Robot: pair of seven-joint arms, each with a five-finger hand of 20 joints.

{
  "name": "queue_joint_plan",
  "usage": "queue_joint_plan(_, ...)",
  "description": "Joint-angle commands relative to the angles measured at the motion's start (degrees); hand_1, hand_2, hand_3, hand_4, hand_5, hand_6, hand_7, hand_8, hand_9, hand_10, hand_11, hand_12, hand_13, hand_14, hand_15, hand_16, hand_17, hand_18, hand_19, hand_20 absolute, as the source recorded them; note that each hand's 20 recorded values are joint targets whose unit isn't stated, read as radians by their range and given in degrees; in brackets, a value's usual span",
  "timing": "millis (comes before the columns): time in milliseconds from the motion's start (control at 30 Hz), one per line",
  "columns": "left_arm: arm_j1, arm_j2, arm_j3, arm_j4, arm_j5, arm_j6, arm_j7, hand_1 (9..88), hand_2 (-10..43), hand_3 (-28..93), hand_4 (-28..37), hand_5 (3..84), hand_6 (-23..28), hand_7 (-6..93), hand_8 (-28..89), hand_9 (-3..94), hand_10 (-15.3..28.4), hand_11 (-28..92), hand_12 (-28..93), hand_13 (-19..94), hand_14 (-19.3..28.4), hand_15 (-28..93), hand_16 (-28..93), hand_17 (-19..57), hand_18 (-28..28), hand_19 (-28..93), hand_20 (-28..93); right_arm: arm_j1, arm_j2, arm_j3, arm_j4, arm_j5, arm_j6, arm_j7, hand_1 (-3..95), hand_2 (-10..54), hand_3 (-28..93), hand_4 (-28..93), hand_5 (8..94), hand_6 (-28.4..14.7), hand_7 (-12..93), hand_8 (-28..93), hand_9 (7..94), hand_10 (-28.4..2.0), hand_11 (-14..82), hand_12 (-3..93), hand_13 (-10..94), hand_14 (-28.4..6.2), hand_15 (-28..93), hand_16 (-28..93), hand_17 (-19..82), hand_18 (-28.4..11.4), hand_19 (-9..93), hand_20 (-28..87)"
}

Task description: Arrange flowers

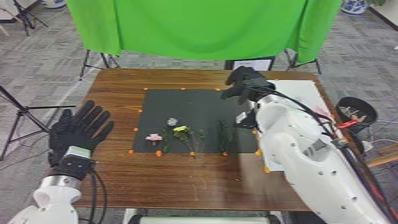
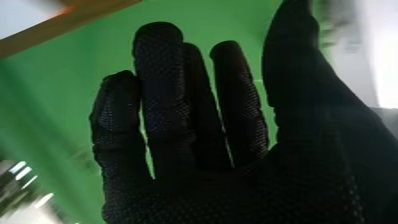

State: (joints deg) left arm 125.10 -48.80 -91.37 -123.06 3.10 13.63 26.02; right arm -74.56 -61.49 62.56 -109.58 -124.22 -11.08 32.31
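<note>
Now the right robot hand (image 1: pixel 246 81), half open, hovers at the mat (image 1: pixel 202 104)'s far right corner, flowers (image 1: pixel 181 129) (stems robotward) at its near left.

Green curtain (image 1: pixel 204 30) hanging; black tripod (image 1: pixel 27 107); grey carpet (image 1: pixel 55 75)

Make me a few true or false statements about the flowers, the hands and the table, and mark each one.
The yellow flower lies on the dark mat. True.
The pink flower lies to the right of the yellow flower. False: it lies to the left.
The left hand is curled into a fist. False: its fingers are straight.
The right hand is half open. True.
The green cloth hangs beyond the table. True.
</note>
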Motion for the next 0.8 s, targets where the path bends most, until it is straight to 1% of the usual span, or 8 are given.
queue_joint_plan(33,2.1,-0.08,-1.32,-0.98,-0.5,-0.26,0.91,27.3,15.4,72,-28.3,46.8,9.3,14.7,-8,40.2,15.9,23,15,29,16.6,40,-6,-7.3,16.5,39,13,-8.3,14.3,9.0,-0.1,-6.4,-4.2,2.2,46.9,-9.5,74,-28,53.9,-1.8,19,-13,55.3,-11.2,9.9,14.0,66,-10.4,50,26,33,-22.4,79,40)
queue_joint_plan(167,2.4,-0.54,-1.5,-1.36,-0.53,0.11,0.6,27.3,15.4,72,-28.3,46.8,9.3,14.7,-8,40.2,15.8,23,15,29,16.6,40,-6,-7.3,16.5,39,13,-9.6,15.2,11.7,1.2,-4.0,-6.9,4.2,47.0,-9.5,74,-28,49.8,-3.3,15,-12,50.9,-11.5,8.5,13.2,65,-10.2,49,26,32,-22.6,79,40)
queue_joint_plan(200,2.2,-0.72,-1.59,-1.24,-0.18,-0.18,0.24,27.3,15.4,72,-28.3,46.8,9.3,14.7,-8,40.2,15.8,23,15,29,16.6,40,-6,-7.3,16.5,39,13,-9.7,15.2,12.2,1.9,-4.1,-7.2,4.6,46.9,-9.5,73,-28,48.8,-3.5,15,-12,49.7,-11.7,8.1,13.0,64,-10.4,49,26,32,-22.7,79,40)
queue_joint_plan(233,2.3,-0.13,-0.94,-1.1,-0.44,-0.36,1.26,27.3,15.4,72,-28.3,46.8,9.3,14.7,-8,40.2,15.8,23,15,29,16.6,40,-6,-7.3,16.5,39,13,-9.3,15.2,12.5,2.6,-3.5,-8.3,5.5,46.9,-9.5,73,-28,48.0,-3.6,15,-12,49.0,-11.9,8.0,12.9,64,-10.4,49,26,32,-22.7,79,40)
queue_joint_plan(300,1.1,-0.4,-0.56,-0.64,-0.33,-0.18,0.5,27.4,15.4,72,-28.3,46.8,9.3,14.6,-8,40.2,15.9,23,15,29,16.6,40,-6,-7.3,16.5,39,13,-9.1,15.3,13.7,3.5,-1.3,-11.2,5.6,47.0,-9.5,73,-28,46.5,-4.5,14,-11,47.2,-12.6,7.6,12.7,64,-10.5,50,26,32,-22.7,79,40)
queue_joint_plan(367,1.4,-0.37,-0.6,-0.8,-0.28,-0.25,0.47,27.4,15.5,72,-28.3,46.7,9.3,14.7,-8,40.1,15.9,23,15,29,16.6,40,-6,-7.3,16.5,39,13,-9.3,15.4,14.6,4.2,-0.4,-12.7,4.4,47.1,-9.5,73,-28,45.7,-4.8,14,-11,46.0,-12.9,7.3,12.6,63,-10.8,50,25,32,-22.8,79,40)
queue_joint_plan(600,1.3,-0.54,-0.05,-0.8,-0.58,0.21,0.51,27.4,15.5,72,-28.3,46.8,9.3,14.7,-8,40.2,15.9,23,15,29,16.6,40,-6,-7.3,16.6,39,13,-9.2,15.3,13.2,8.0,-0.8,-11.0,0.8,49.6,-9.5,74,-28,41.4,-3.4,15,-12,39.0,-9.3,8.8,11.4,61,-9.5,51,24,31,-21.4,78,40)
queue_joint_plan(800,1.1,-0.67,0.23,-0.73,-0.45,0.14,0.28,27.4,15.5,72,-28.3,46.9,9.4,14.7,-8,40.2,15.8,23,15,29,16.6,40,-6,-7.3,16.6,39,13,-9.4,14.9,11.8,10.2,-1.0,-10.5,-0.3,56.2,-9.5,64,-28,46.7,-0.9,19,-15,48.2,-8.5,11.9,9.7,64,-7.0,45,34,32,-21.0,79,40)
